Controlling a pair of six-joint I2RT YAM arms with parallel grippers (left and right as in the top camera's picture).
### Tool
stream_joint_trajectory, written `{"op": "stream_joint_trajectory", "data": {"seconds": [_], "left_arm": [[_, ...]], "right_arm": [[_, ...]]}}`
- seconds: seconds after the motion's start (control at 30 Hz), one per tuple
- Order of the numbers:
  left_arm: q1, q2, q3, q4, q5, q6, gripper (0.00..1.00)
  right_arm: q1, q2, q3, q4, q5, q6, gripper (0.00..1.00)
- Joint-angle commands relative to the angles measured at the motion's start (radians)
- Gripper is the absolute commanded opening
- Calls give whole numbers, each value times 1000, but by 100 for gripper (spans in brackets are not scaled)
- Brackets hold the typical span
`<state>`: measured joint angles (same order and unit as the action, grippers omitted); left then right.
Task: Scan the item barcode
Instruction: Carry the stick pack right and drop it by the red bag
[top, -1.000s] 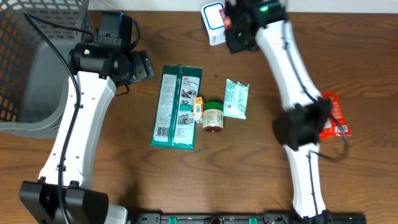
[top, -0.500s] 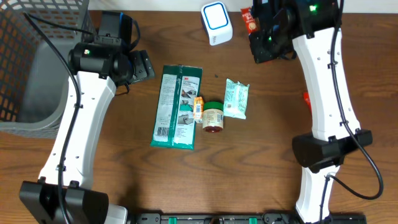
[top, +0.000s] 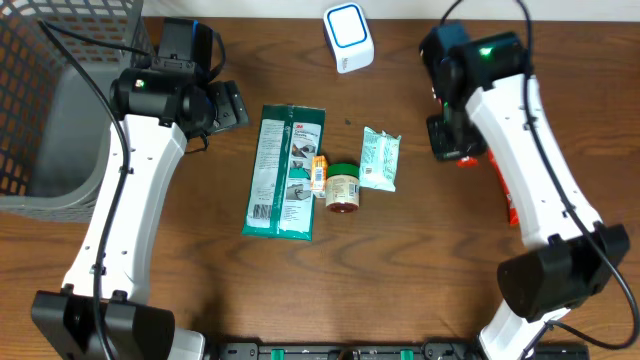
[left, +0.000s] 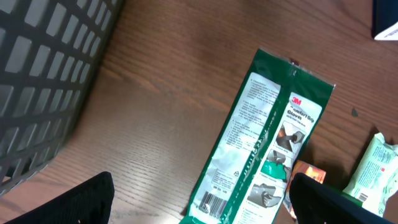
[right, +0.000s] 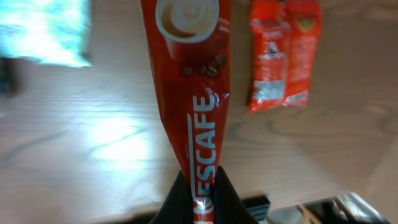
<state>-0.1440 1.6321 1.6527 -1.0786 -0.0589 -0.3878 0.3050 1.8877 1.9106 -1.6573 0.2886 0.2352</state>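
My right gripper (right: 199, 198) is shut on the lower end of a red Nescafe sachet (right: 191, 93), which hangs above the table. From overhead, this gripper (top: 450, 138) sits right of centre, with a bit of the sachet (top: 466, 160) showing beside it. The white scanner (top: 348, 36) stands at the back edge, well apart from the sachet. My left gripper (top: 226, 105) is open and empty at the back left. It hovers over bare table beside a green glove pack (left: 267, 143).
A grey mesh basket (top: 40, 110) fills the far left. The green glove pack (top: 285, 172), a small orange box (top: 319, 172), a green-lidded jar (top: 343, 189) and a pale green packet (top: 380, 158) lie mid-table. A red packet (right: 283, 56) lies at the right, mostly under my right arm.
My right arm has swung from beside the scanner at the back toward the right-centre of the table, carrying the sachet. The left arm has not moved.
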Motion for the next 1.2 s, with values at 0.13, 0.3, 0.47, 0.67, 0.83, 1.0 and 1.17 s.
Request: {"op": "stream_joint_trajectory", "data": {"seconds": [0.13,0.3,0.47,0.67,0.83,1.0,1.17], "left_arm": [[3,2,0,-5,-13,6,90],[3,2,0,-5,-13,6,91],[3,2,0,-5,-13,6,90],[3,2,0,-5,-13,6,90],[3,2,0,-5,-13,6,90],[3,2,0,-5,-13,6,90],[3,2,0,-5,-13,6,90]], "right_arm": [[-18,1,-348,221,184,109,1],[-72,2,-546,438,194,108,1],[-176,2,-692,643,208,33,1],[-320,2,-813,911,208,-70,1],[-412,2,-854,1041,202,-140,1],[-452,2,-854,1049,158,-142,1],[-447,2,-854,1055,89,-240,2]]}}
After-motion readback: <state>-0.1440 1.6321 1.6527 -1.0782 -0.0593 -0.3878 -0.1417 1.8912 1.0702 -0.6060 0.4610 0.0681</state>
